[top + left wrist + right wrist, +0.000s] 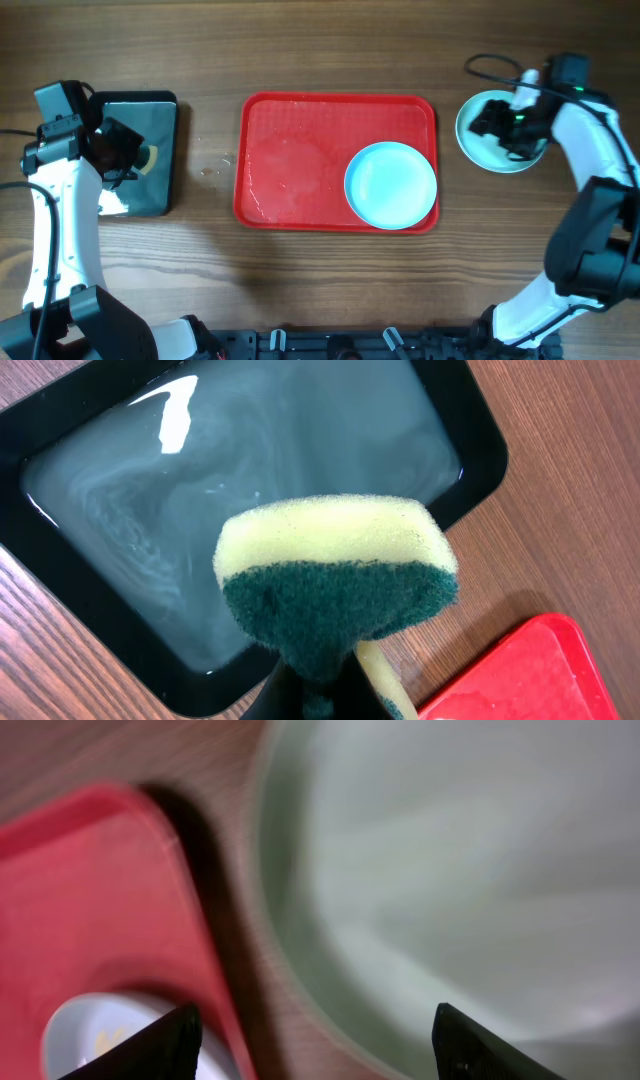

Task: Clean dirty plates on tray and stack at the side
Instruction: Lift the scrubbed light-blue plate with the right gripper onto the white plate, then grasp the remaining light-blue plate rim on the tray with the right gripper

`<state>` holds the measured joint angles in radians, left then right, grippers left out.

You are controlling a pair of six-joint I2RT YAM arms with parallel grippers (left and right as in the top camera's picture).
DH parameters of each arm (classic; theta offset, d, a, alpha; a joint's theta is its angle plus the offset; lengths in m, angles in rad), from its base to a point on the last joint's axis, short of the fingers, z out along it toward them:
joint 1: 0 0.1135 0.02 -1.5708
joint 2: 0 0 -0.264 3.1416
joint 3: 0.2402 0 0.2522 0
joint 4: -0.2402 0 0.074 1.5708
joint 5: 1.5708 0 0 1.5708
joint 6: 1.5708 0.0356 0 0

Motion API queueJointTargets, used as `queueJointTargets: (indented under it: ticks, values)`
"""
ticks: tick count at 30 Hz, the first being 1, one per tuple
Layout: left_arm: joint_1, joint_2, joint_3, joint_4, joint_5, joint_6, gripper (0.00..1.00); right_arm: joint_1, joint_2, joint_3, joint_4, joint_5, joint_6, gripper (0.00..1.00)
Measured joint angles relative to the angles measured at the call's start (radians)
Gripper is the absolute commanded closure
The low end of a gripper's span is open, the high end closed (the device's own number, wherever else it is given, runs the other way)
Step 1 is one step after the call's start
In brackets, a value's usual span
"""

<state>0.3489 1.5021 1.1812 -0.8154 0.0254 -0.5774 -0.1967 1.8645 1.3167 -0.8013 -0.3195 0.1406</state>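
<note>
- The left tool (120, 148) is clamping a sponge (335, 575) by its lower end and is hanging over the black tray (482, 440), which is holding a shallow film of cloudy water (300, 440).
- The right tool (325, 1040) is hovering with its fingers spread wide and gripping nothing. It is just above the side plate (490, 160), which is sitting on the wooden surface (320, 50) right of the red tray (290, 150).
- One pale turquoise plate (390, 185) is lying in the red tray's near right corner. Whether a third plate is hiding under the side plate, I cannot tell.
- Judging the step: the side plate looks set down, so the turquoise plate is the one waiting for scrubbing.
- Doing it well is probably meaning wetting the sponge without soaking it, then leading with the green face.
- The right tool should be steadying the turquoise plate by its rim, because smooth plastic on a wet tray is likely sliding easily.
- Stacking is calling for centring one plate over the other before letting go.
- The sponge is pairing soft, porous yellow foam with a coarse dark green scouring layer, and it is bulging where it is pinched.
- The plates are round, shallow and glossy, and the red tray is showing a pebbled floor and a raised rim.
</note>
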Motion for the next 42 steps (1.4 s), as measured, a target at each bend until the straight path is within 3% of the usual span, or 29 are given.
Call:
queueJointTargets:
  ticks: [7,14,18,20,23,26,27,32,37,40,42]
  values:
    - [0.000,0.000,0.000,0.000,0.000,0.000,0.96,0.314,0.000,0.000,-0.050,0.101,-0.044,0.23]
    - [0.000,0.000,0.000,0.000,0.000,0.000,0.96,0.357,0.000,-0.052,-0.023,0.188,-0.124,0.24]
    - [0.000,0.000,0.000,0.000,0.000,0.000,0.96,0.358,0.000,-0.114,0.016,0.115,-0.214,0.39]
    - [0.000,0.000,0.000,0.000,0.000,0.000,0.96,0.358,0.000,-0.133,0.028,0.101,-0.225,0.52]
    - [0.000,0.000,0.000,0.000,0.000,0.000,0.96,0.358,0.000,-0.140,0.033,0.082,-0.229,0.54]
    - [0.000,0.000,0.000,0.000,0.000,0.000,0.96,0.365,0.000,-0.142,0.066,0.042,-0.206,0.54]
    - [0.000,0.000,0.000,0.000,0.000,0.000,0.96,0.373,0.000,-0.143,0.087,0.025,-0.188,0.48]
    - [0.000,0.000,0.000,0.000,0.000,0.000,0.96,0.445,0.000,-0.144,0.129,0.077,-0.015,0.47]
    - [0.000,0.000,0.000,0.000,0.004,0.000,0.96,0.455,0.000,-0.146,-0.007,0.189,0.103,0.48]
    - [0.000,0.000,0.000,0.000,0.004,0.000,0.96,0.456,0.000,-0.146,-0.039,0.186,0.129,0.59]
    - [0.000,0.000,0.000,0.000,0.004,0.000,0.96,0.456,0.000,-0.147,-0.038,0.171,0.157,0.60]
